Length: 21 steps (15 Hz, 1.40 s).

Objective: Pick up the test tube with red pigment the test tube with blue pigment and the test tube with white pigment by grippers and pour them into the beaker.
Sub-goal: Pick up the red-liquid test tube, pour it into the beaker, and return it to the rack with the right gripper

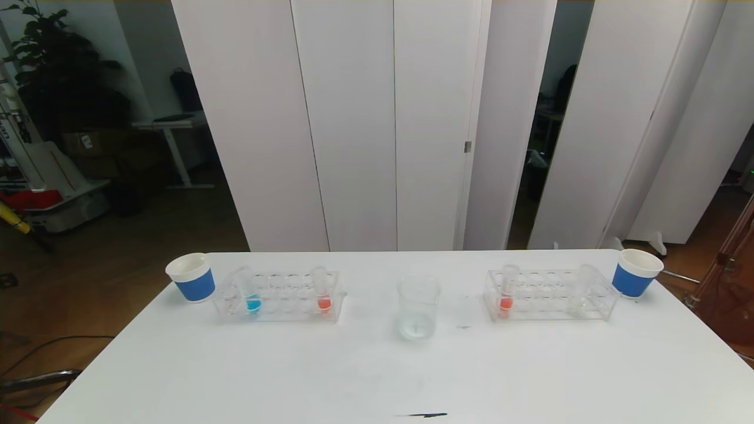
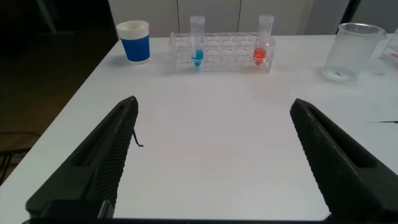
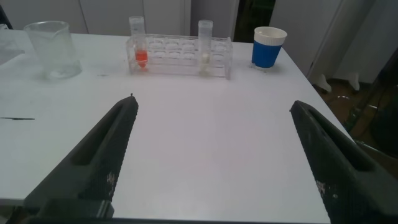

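No brand, label or readable writing shows on anything here. Nearest the robot, the left gripper [image 2: 211, 155] hovers over the bare near part of the white table [image 1: 377, 377] with its jaws spread wide and nothing between them; the right gripper [image 3: 211, 155] hangs the same way on its side, jaws wide apart and holding nothing. A short dark mark [image 1: 425, 415] lies on the tabletop at the near edge. Farther back, near the middle of the table, stands the beaker [image 1: 418, 307], upright and apart from the racks. To its left sits a clear rack [image 1: 277, 297] holding the test tube with blue pigment [image 1: 252, 294] upright at its left end and a test tube with red pigment [image 1: 322, 291] upright at its right end. To the beaker's right a second clear rack [image 1: 551, 295] holds another red-pigment tube [image 1: 506, 292] at its left end and the test tube with white pigment [image 3: 204, 46] toward its right end. A blue paper cup [image 1: 191, 277] stands just beyond the left rack's outer end, and another blue cup [image 1: 635, 272] beyond the right rack's. White folding panels [image 1: 365, 123] rise behind the table.
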Available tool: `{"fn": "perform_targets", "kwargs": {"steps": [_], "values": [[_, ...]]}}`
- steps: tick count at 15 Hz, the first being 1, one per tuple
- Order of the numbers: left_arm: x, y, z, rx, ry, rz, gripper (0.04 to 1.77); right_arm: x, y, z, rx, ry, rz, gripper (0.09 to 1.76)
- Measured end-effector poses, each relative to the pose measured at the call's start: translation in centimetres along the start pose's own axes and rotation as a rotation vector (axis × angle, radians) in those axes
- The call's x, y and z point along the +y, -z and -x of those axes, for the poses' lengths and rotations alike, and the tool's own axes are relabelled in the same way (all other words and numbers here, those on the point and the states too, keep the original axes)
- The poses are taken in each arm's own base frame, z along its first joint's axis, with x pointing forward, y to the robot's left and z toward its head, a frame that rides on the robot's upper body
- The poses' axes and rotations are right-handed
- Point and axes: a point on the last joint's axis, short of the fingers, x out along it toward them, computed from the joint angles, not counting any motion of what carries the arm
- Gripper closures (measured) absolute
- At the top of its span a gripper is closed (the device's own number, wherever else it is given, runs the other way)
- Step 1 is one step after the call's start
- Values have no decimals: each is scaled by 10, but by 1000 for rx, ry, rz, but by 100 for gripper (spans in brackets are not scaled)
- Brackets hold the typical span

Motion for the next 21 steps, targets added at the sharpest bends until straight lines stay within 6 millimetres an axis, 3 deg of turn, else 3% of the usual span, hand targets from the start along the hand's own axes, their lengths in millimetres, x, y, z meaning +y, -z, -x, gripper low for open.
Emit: {"fn": "perform_targets", "kwargs": {"steps": [21], "values": [[0, 0, 0, 0, 0, 0, 6, 0, 0, 0, 1, -3, 1, 10]]}}
